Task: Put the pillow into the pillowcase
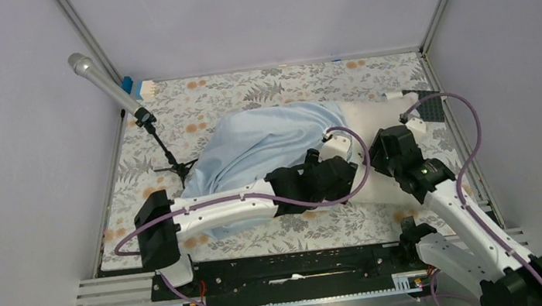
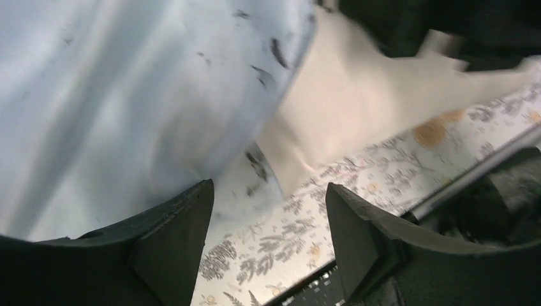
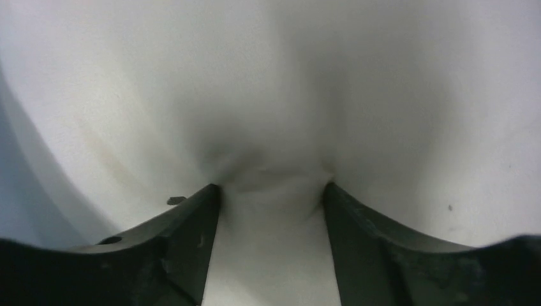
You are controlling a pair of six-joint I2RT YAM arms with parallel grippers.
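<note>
At centre frame, on a floral tablecloth [image 1: 259, 84], a cream pillow [image 1: 376, 115] is sheathed partway by a blue pillowcase [image 1: 259, 143] (right end bare). The left gripper [image 2: 268, 197] is held spread beside the case's hem; the right gripper [image 3: 271, 191], likewise spread, is pressed into the pillow.

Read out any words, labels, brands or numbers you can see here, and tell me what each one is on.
None: no readable text in any view.
The pillowcase, pillow, floral cloth, microphone, left arm and right arm show no lettering.
Dark specks on the pillowcase in the left wrist view are blurred marks, not letters.
</note>
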